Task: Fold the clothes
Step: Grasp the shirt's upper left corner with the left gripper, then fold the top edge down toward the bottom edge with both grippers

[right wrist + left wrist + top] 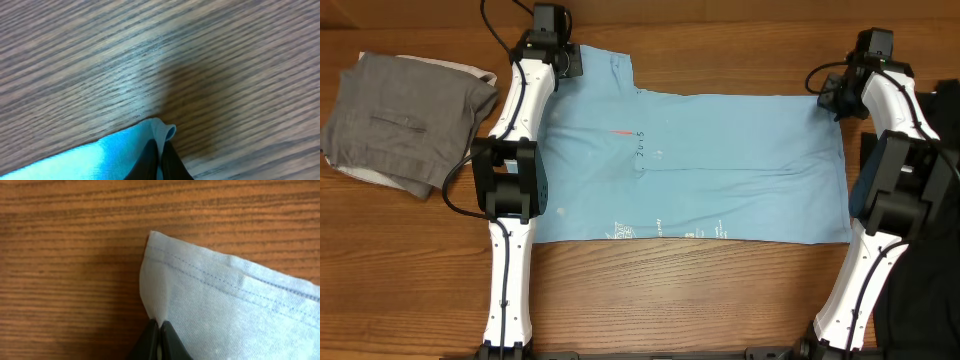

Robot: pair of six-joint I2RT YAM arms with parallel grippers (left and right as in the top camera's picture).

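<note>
The clothes are a light blue T-shirt (700,165) spread flat across the table's middle, with small white text near its front edge. My left gripper (568,62) is at the shirt's far left corner. In the left wrist view its jaws (160,325) are shut on a pinch of the hemmed cloth (210,295). My right gripper (828,92) is at the far right corner. The right wrist view shows its jaws (160,150) shut on a small fold of the blue cloth (125,147).
A folded grey garment (405,120) lies on the table at the far left. A dark object (945,150) sits at the right edge behind the right arm. Bare wood (670,300) runs along the front between the two arm bases.
</note>
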